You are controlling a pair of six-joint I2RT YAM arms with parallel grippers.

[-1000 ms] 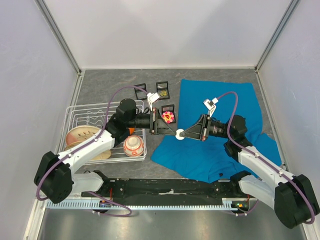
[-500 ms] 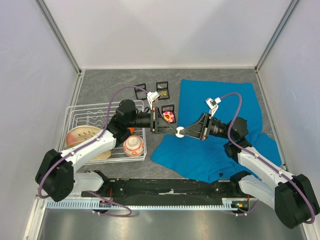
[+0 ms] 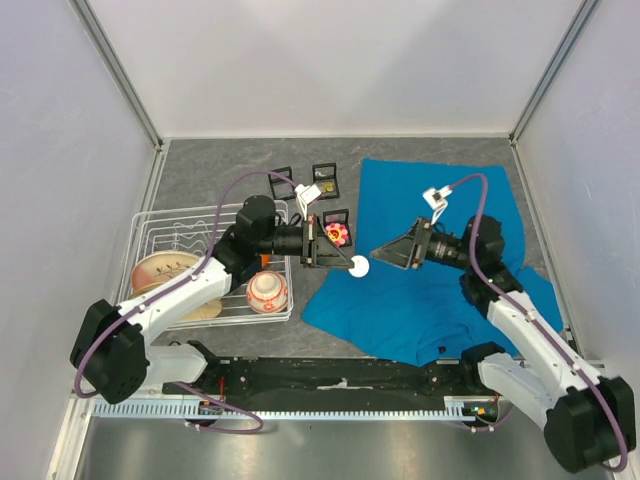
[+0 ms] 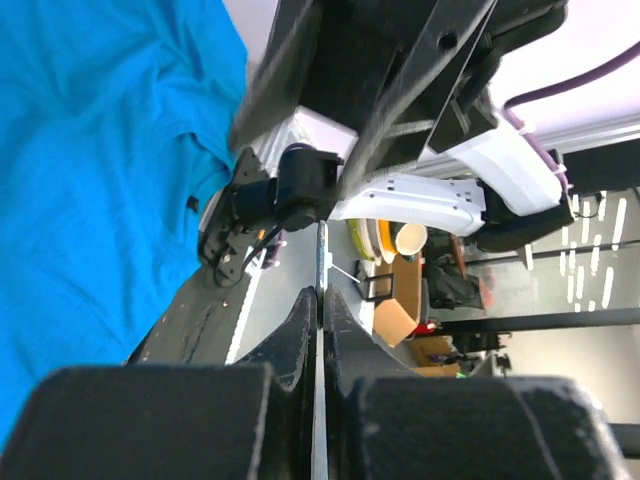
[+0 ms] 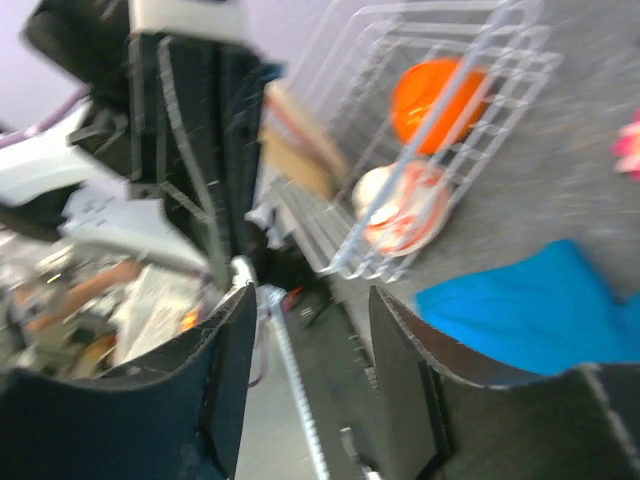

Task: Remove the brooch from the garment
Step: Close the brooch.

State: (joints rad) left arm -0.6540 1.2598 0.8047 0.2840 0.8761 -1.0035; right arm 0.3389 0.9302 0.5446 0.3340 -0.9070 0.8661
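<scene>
Right end effector (image 3: pixel 375 252) drawn back, one brooch (image 3: pixel 359 266), one garment (image 3: pixel 420 305)

— What is seen at the bottom of the frame?
— The right gripper (image 5: pixel 312 310), its jaws spread, nothing held between them.
— And beyond?
— A wire rack (image 5: pixel 400 130) is seen upper right, with an orange object (image 5: pixel 440 95) and a red-and-white bowl (image 5: pixel 405 205) inside; the garment (image 5: pixel 530 300) is seen lower right on the counter (image 5: pixel 590 190).

The grey table (image 3: pixel 200 170) bears the garment (image 3: pixel 450 200), a wire rack (image 3: pixel 170 212) and black boxes (image 3: pixel 326 179).
</scene>
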